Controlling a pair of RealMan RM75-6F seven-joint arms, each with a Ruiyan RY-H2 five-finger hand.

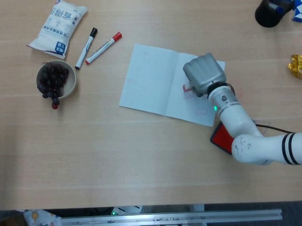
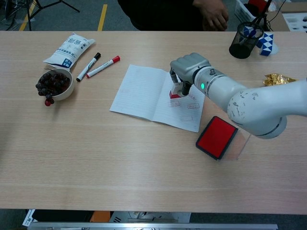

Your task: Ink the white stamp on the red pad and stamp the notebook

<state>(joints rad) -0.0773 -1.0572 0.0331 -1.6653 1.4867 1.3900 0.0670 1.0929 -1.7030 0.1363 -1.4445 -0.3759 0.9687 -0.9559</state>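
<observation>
One wooden table [image 2: 144, 158], yellow-taped floor [image 2: 102, 13]

Bowl of dark fruit [image 1: 55, 79], white packet [image 1: 59, 26], two markers [image 1: 103, 47], pen cup [image 1: 270, 9].

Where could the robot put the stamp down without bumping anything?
The wide strip of bare wooden table in front of the open white notebook and left of the red ink pad is free. It's crowded near the markers and bowl of dark fruit.

Legible text on the white packet.
</observation>
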